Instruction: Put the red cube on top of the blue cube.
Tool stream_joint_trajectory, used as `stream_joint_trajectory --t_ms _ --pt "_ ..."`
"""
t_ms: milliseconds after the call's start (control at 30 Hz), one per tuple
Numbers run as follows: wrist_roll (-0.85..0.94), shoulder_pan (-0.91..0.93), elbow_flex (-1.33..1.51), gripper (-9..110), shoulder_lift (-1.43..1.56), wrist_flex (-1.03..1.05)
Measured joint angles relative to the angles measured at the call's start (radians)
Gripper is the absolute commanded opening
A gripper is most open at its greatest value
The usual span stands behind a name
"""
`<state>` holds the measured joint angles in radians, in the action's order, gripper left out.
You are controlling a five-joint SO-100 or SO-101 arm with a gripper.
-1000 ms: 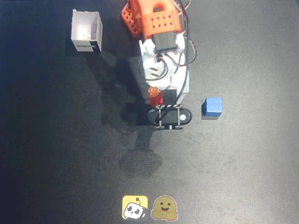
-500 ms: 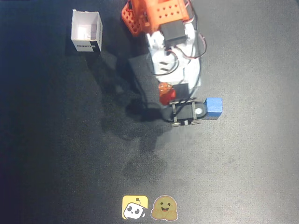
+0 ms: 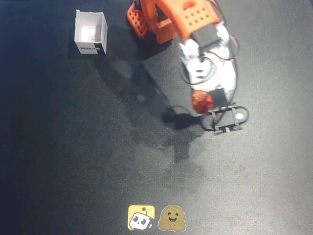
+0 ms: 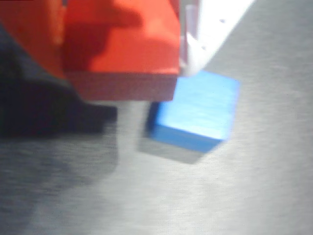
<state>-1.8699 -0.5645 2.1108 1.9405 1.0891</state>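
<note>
Above the blue cube (image 4: 195, 112), hand (image 4: 122, 49) clamps red cube (image 4: 122, 54).

White open box (image 3: 90, 33) top left; two stickers (image 3: 157, 218) bottom centre, dark tabletop (image 3: 58, 147)

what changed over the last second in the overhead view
The arm swung to the right in the overhead view, carrying the red cube in the gripper from the centre over to where the blue cube stood. The blue cube is now hidden under the arm overhead; the wrist view shows it on the mat, just beside and below the held red cube. The white box and the stickers stayed put.
</note>
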Motion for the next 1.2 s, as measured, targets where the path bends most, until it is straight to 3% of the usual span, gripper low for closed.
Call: stream_joint_trajectory --t_ms 433,1200 --pt "-0.089 -0.130 -0.040 6 -0.103 -0.067" --pt "-0.098 -0.133 0.003 6 -0.109 -0.077"
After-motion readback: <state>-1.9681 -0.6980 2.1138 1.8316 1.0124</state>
